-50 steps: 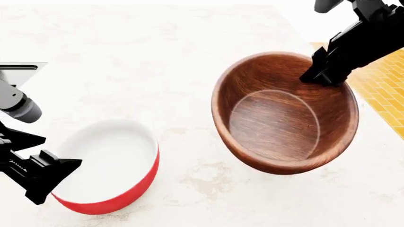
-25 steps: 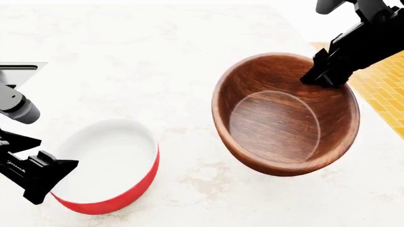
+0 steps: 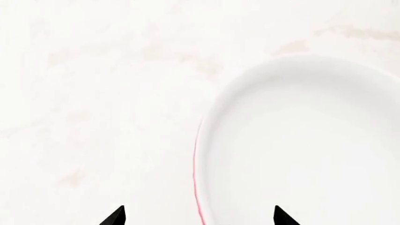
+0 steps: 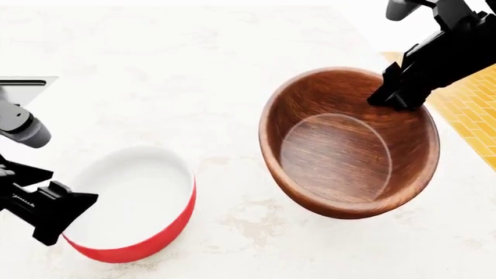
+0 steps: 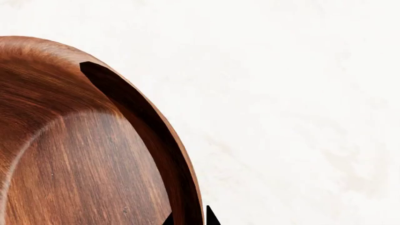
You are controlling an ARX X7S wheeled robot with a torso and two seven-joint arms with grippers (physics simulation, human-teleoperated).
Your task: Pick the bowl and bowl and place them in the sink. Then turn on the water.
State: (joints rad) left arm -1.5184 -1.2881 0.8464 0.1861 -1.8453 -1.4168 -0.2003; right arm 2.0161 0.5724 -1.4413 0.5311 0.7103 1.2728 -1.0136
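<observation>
The red bowl point(image 4: 143, 232), white inside, sits on the pale counter at the lower left. My left gripper point(image 4: 71, 220) is open at its left rim. In the left wrist view the left gripper point(image 3: 198, 216) has its two fingertips far apart, and the red bowl's rim point(image 3: 197, 187) runs between them. The wooden bowl point(image 4: 341, 157) hangs tilted above the counter at the right. My right gripper point(image 4: 393, 99) is shut on its far right rim. The right wrist view shows the right gripper point(image 5: 189, 219) pinching the wooden bowl's wall point(image 5: 93, 154). The sink is out of view.
White marbled counter point(image 4: 194, 70) spreads under both bowls. A yellow tiled surface point(image 4: 473, 110) lies beyond the counter's right edge. A grey flat piece point(image 4: 31, 84) shows at the left edge; I cannot tell what it is.
The wooden bowl and right gripper have dropped slightly in the head view. The left gripper has barely shifted at the red bowl's rim. The red bowl has not moved.
</observation>
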